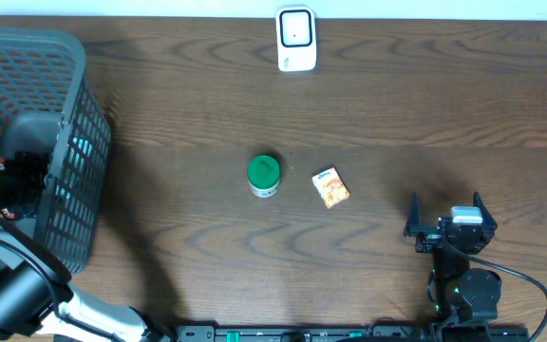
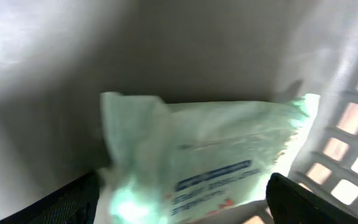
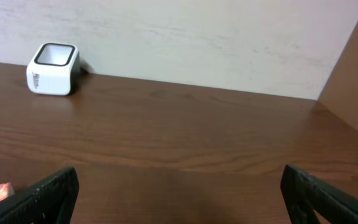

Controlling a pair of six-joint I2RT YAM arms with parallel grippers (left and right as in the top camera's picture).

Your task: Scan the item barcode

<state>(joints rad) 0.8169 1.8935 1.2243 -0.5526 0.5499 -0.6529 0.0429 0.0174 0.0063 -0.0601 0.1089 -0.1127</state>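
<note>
Where basket walls (image 2: 347,118) hem it, left gripper (image 2: 185,208) gapes

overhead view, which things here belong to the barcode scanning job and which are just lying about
In the job: white scanner; grey basket; pale green packet inside it; left gripper, open around the packet.
Lying about: green-lidded jar; small orange box; right gripper, open, idle.
</note>
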